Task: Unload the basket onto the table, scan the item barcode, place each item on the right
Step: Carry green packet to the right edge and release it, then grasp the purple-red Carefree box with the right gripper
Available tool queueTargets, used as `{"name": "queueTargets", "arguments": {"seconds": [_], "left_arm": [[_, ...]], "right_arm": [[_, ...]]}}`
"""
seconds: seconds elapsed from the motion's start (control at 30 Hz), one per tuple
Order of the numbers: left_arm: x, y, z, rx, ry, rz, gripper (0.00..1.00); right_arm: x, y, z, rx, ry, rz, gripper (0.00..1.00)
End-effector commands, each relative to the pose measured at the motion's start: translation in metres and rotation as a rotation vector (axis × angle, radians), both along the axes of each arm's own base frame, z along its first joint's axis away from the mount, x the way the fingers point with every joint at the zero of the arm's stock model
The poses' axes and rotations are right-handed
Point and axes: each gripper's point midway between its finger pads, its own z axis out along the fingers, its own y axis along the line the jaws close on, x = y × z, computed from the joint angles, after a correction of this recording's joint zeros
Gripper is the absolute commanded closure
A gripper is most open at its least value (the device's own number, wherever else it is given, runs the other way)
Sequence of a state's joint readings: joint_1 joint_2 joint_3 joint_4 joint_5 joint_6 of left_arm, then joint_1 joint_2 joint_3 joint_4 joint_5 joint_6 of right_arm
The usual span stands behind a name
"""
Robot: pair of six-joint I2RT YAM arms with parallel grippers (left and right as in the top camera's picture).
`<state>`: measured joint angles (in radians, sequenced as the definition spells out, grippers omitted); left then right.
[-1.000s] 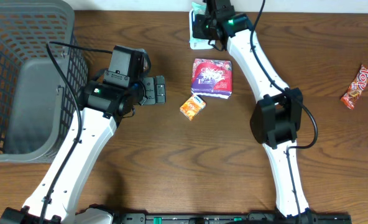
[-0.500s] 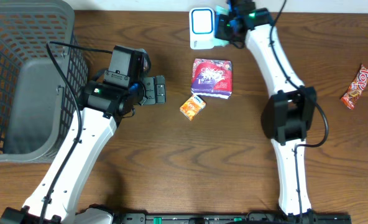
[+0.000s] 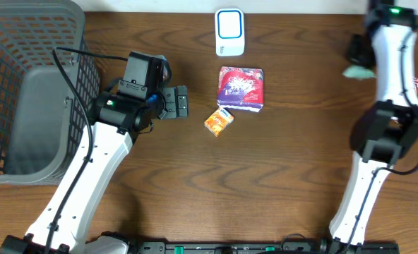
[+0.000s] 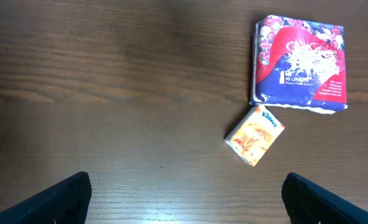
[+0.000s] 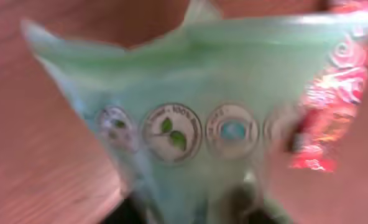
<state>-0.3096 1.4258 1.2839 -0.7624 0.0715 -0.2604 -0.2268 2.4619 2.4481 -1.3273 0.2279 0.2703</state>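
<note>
A pale green packet hangs at the tip of my right gripper near the table's far right edge. In the right wrist view the green packet fills the frame, blurred, just ahead of my dark fingers; their grip on it is not readable. The white scanner with a blue ring stands at the top centre, well to the left of that arm. My left gripper rests open on the left side, with nothing between its fingertips.
A purple and red pack and a small orange tissue pack lie below the scanner. A grey mesh basket fills the left side. A red snack wrapper lies beside the green packet.
My right arm has swung from the scanner at top centre to the far right, the green packet going with it. The left arm has not moved.
</note>
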Motion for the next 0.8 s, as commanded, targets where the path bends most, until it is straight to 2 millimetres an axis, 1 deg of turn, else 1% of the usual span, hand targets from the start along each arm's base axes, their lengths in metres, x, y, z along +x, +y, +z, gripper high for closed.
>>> {"name": "queueTargets", "arguments": {"seconds": [0.0, 0.03, 0.07, 0.13, 0.2, 0.3, 0.43, 0.63, 0.77], "left_arm": [[0.003, 0.003, 0.003, 0.014, -0.008, 0.003, 0.02], [0.003, 0.003, 0.003, 0.014, -0.008, 0.003, 0.02], [0.003, 0.003, 0.003, 0.014, -0.008, 0.003, 0.02], [0.003, 0.003, 0.003, 0.014, -0.008, 0.003, 0.02], [0.003, 0.003, 0.003, 0.014, -0.008, 0.003, 0.02], [0.003, 0.003, 0.003, 0.014, -0.008, 0.003, 0.02], [0.003, 0.003, 0.003, 0.014, -0.008, 0.003, 0.02], [0.003, 0.003, 0.003, 0.014, -0.008, 0.003, 0.02], [0.003, 0.003, 0.003, 0.014, -0.008, 0.003, 0.02]], "right_arm": [[-0.014, -0.028, 0.022, -0.036, -0.002, 0.004, 0.12], [-0.018, -0.034, 0.021, -0.02, 0.002, -0.01, 0.01], [-0.022, -0.038, 0.02, -0.001, 0.005, -0.026, 0.01], [-0.026, -0.04, 0.016, 0.054, 0.0, -0.048, 0.01], [-0.026, -0.033, 0.011, 0.129, -0.013, -0.044, 0.01], [-0.022, -0.013, 0.005, 0.237, -0.027, -0.019, 0.01], [-0.017, 0.028, -0.005, 0.4, -0.031, 0.051, 0.01], [-0.015, 0.116, -0.013, 0.647, -0.013, 0.269, 0.02], [-0.016, 0.165, -0.012, 0.711, 0.009, 0.364, 0.03]]}}
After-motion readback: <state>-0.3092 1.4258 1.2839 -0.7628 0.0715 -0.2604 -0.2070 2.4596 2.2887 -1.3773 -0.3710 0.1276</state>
